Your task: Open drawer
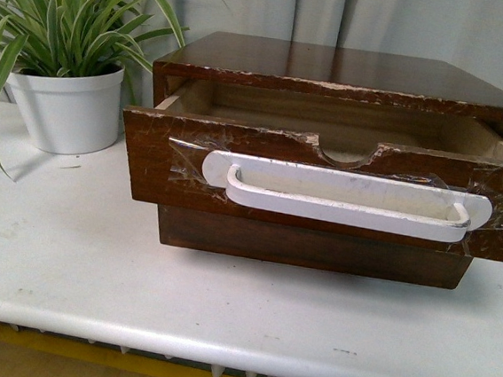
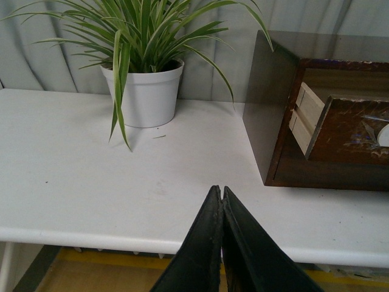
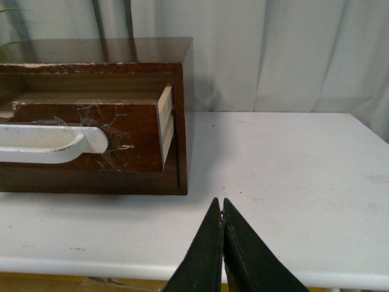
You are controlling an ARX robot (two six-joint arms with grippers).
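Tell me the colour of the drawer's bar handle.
White, with slightly scuffed paint; the handle on the drawer shows best in the front view.

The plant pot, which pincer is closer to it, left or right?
Left. The left pincer hangs shut at the table's front edge with the pot ahead and to the left of it. The right pincer sits on the drawer's far side, beyond the pot.

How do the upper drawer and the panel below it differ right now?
The drawer sticks out from the cabinet, showing a pale inside; the lower panel sits set back. The drawer carries a taped white handle; the panel is plain. The drawer's top edge is chipped and notched. Both are dark brown wood.
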